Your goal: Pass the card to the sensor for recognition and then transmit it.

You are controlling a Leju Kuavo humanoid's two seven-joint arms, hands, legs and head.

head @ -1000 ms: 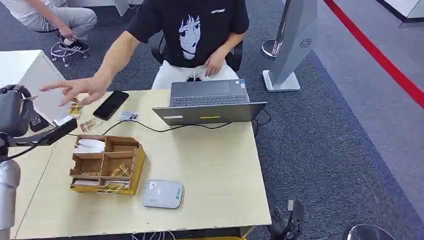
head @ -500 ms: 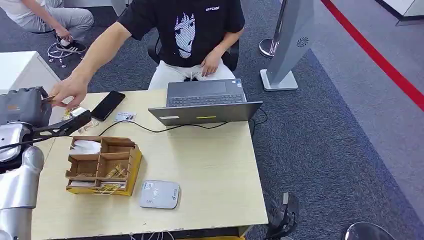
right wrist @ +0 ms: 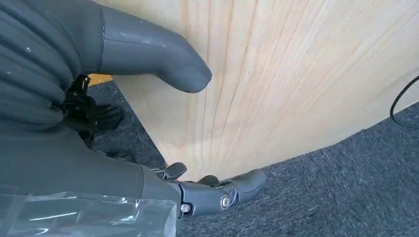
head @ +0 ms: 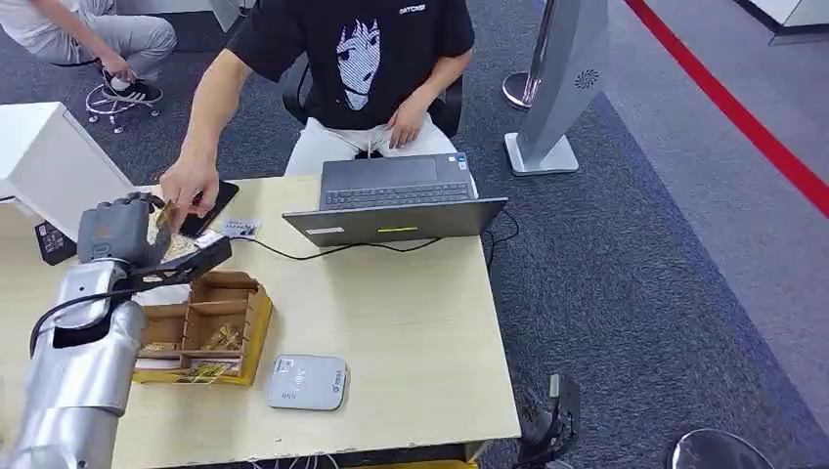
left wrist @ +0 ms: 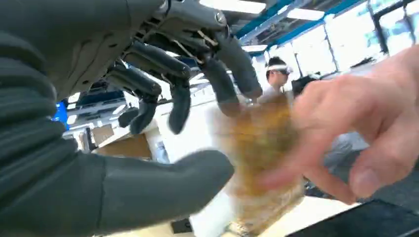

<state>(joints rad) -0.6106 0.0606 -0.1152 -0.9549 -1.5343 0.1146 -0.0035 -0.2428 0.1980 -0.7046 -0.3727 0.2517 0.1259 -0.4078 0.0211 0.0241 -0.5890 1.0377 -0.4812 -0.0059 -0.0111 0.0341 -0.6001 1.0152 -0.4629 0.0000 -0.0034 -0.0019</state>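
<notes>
Handover under way, it seems: left hand (left wrist: 148, 98) raised, fingers (left wrist: 180, 106) spread apart around a blurred yellow card (left wrist: 262, 163), pinched by a person's hand (left wrist: 360, 133). Right hand (right wrist: 99, 98) idle beside table (right wrist: 276, 74), fingers apart, empty.

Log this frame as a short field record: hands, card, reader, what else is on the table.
left hand: raised over the table's far left, fingers spread
card: yellowish, blurred, between the robot's fingers and the person's hand; who holds it cannot be told
right hand: beside the table edge, holding nothing
card reader: grey pad at the near edge, nothing on it
wooden organizer: left of the reader, cards in its compartments
laptop: open, facing the seated person
phone: dark, partly under the person's hand
</notes>
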